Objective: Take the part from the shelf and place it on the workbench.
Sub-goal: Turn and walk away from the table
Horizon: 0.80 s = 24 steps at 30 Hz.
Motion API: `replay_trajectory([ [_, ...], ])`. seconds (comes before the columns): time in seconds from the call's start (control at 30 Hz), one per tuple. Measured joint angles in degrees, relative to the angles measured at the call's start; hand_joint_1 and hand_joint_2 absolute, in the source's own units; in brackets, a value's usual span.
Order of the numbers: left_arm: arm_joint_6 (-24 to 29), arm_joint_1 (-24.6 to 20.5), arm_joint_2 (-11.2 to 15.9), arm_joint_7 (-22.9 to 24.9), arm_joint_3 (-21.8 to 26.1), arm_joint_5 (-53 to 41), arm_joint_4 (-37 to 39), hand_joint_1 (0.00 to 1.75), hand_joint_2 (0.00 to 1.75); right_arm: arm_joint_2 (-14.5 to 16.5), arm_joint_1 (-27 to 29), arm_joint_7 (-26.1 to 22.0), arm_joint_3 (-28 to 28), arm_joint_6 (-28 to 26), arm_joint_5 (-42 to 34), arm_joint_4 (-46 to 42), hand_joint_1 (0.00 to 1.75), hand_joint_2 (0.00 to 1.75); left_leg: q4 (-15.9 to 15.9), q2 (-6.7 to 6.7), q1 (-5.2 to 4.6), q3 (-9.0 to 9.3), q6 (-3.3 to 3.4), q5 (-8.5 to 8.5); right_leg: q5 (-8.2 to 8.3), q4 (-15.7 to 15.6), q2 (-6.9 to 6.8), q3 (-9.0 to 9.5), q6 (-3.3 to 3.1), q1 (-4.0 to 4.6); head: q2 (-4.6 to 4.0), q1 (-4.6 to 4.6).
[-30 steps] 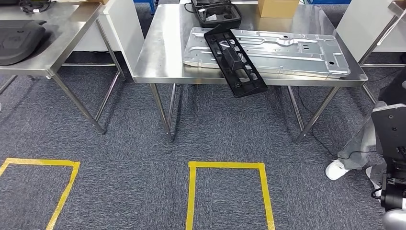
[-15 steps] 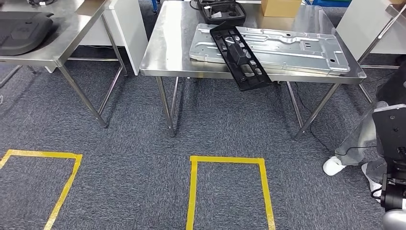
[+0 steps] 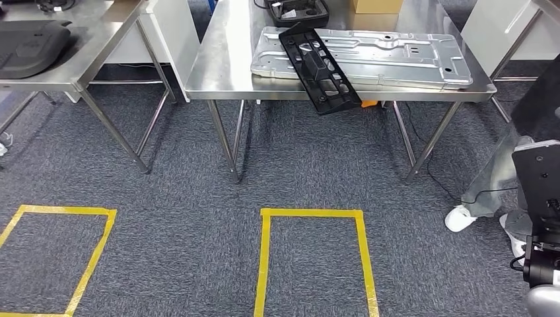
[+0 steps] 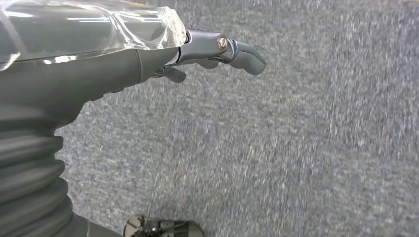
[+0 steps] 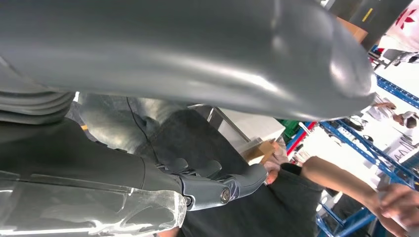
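While hanging over grey carpet [image 4: 296, 148], left hand [image 4: 148, 64] fingers [image 4: 242, 49] loosely apart, holding nothing; right hand [image 5: 163, 192] fingers [image 5: 242, 180] likewise bare. Ahead, black part [image 3: 319, 69] lying across silver panel [image 3: 396, 56], overhanging tabletop [image 3: 218, 72] front edge.

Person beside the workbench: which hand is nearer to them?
Right. The right hand hangs close beside the person, whose dark clothing is just behind it; the left hand hangs over bare carpet.
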Motion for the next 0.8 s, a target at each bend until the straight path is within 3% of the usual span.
replay_trajectory([
  [0.07, -0.02, -0.19, 0.21, -0.01, -0.02, -0.02, -0.01, 0.00, 1.75, -0.12, -0.19, 0.00, 0.03, 0.07, 0.03, 0.02, 0.00, 0.00, -9.03, 0.04, -0.89, 5.33, 1.77, 2.66, 0.42, 0.02, -0.04, -0.26, 0.05, 0.33, 0.00, 0.03],
  [0.1, -0.02, -0.31, 0.34, -0.02, -0.02, -0.02, -0.01, 0.00, 1.75, -0.14, -0.27, 0.00, 0.10, 0.13, 0.04, 0.05, 0.00, 0.00, -11.68, 0.04, -1.27, 6.74, 2.40, 3.30, 0.64, 0.04, -0.13, -0.44, 0.21, 0.35, 0.00, 0.02],
  [0.17, -0.01, -0.37, 0.50, -0.03, -0.02, 0.02, -0.01, 0.00, 1.75, -0.19, -0.39, 0.00, 0.33, 0.23, 0.06, 0.10, 0.00, 0.00, -13.13, -0.06, -1.47, 7.00, 2.93, 3.87, 1.20, -0.03, -0.37, -0.76, 0.80, 0.32, 0.00, -0.04],
  [0.23, -0.04, -0.24, 0.51, -0.03, -0.01, 0.08, -0.01, 0.00, 1.75, -0.45, -0.49, 0.00, 0.44, 0.32, 0.17, 0.13, 0.00, 0.00, -14.30, -0.13, -1.12, 6.83, 2.80, 5.23, 0.85, 0.35, -0.35, -1.22, 1.31, 0.48, 0.00, -0.03],
  [0.3, -0.15, -0.24, 0.48, -0.08, -0.01, 0.12, -0.01, 0.00, 1.75, -0.63, -0.73, 0.00, 0.44, 0.51, 0.33, 0.17, 0.00, 0.00, -15.33, -0.09, -0.75, 6.37, 2.71, 6.64, -2.86, 4.56, -0.13, -2.99, 1.69, 0.63, 0.00, 0.05],
  [0.37, -0.30, -0.23, 0.40, -0.13, -0.02, 0.21, 0.00, 0.00, 1.75, -0.55, -0.89, 0.00, 0.49, 0.81, 0.39, 0.22, 0.00, 0.00, -15.21, -0.01, -0.76, 5.43, 2.89, 7.34, -7.71, 12.39, 0.01, -5.61, 2.10, 0.42, 0.00, 0.14],
  [0.4, -0.37, -0.16, 0.36, -0.14, -0.03, 0.26, 0.00, 0.00, 1.75, -0.50, -0.91, 0.00, 0.51, 0.95, 0.39, 0.25, 0.00, 0.00, -15.03, 0.04, -0.80, 4.92, 2.82, 7.59, -8.80, 15.42, 0.00, -6.34, 2.28, 0.31, 0.00, 0.17],
  [0.43, -0.40, -0.09, 0.31, -0.16, -0.03, 0.31, 0.00, 0.00, 1.75, -0.48, -0.91, 0.00, 0.51, 1.08, 0.42, 0.27, 0.00, 0.00, -14.81, 0.09, -0.82, 4.39, 2.78, 7.83, -8.56, 16.41, 0.00, -6.13, 2.41, 0.21, 0.00, 0.17],
  [0.47, -0.44, -0.06, 0.28, -0.17, -0.03, 0.37, 0.00, 0.00, 1.75, -0.46, -0.94, 0.00, 0.51, 1.19, 0.44, 0.28, 0.00, 0.00, -14.49, 0.14, -0.82, 3.81, 2.72, 8.04, -7.26, 15.08, 0.00, -4.79, 2.50, 0.13, 0.00, 0.17],
  [0.53, -0.50, -0.07, 0.26, -0.21, -0.02, 0.45, 0.00, 0.00, 1.75, -0.46, -1.07, 0.00, 0.51, 1.34, 0.51, 0.28, 0.00, 0.00, -13.61, 0.17, -0.86, 2.76, 2.53, 8.30, -4.16, 7.08, -0.02, 0.69, 2.62, -0.07, 0.00, 0.17],
  [0.6, -0.53, -0.10, 0.25, -0.27, -0.02, 0.54, 0.00, 0.00, 1.75, -0.49, -1.23, 0.00, 0.50, 1.52, 0.62, 0.28, 0.00, 0.00, -12.69, 0.14, -1.07, 1.96, 2.19, 8.52, -3.13, 0.22, 0.03, 4.93, 2.34, 0.01, 0.00, 0.14],
  [0.63, -0.53, -0.09, 0.25, -0.33, -0.02, 0.62, 0.00, 0.00, 1.75, -0.49, -1.29, 0.00, 0.50, 1.60, 0.72, 0.28, 0.00, 0.00, -12.35, 0.12, -1.17, 1.64, 1.98, 8.69, -3.22, -1.05, 0.06, 5.57, 2.06, 0.09, 0.00, 0.11],
  [0.7, -0.50, 0.00, 0.30, -0.50, -0.01, 0.86, 0.01, 0.00, 1.75, -0.44, -1.32, 0.00, 0.52, 1.73, 0.96, 0.30, 0.00, 0.00, -11.81, 0.04, -1.11, 1.10, 1.39, 8.90, -2.83, -1.19, 0.02, 5.01, 1.22, 0.00, 0.00, 0.14],
  [0.73, -0.48, 0.06, 0.30, -0.56, -0.02, 0.96, 0.01, 0.00, 1.75, -0.39, -1.37, 0.00, 0.55, 1.75, 1.04, 0.32, 0.00, 0.00, -11.01, -0.02, -0.99, 0.61, 0.95, 8.13, -2.47, -1.18, -0.01, 4.64, 0.70, -0.18, 0.00, 0.11],
  [0.8, -0.44, 0.16, 0.31, -0.63, -0.03, 1.04, 0.02, 0.00, 1.75, -0.26, -1.43, 0.00, 0.58, 1.78, 1.11, 0.34, 0.00, 0.00, -6.19, -0.15, -0.44, -1.34, -0.16, 4.03, -1.58, -1.25, -0.10, 3.71, -0.15, -0.53, 0.00, 0.09],
])
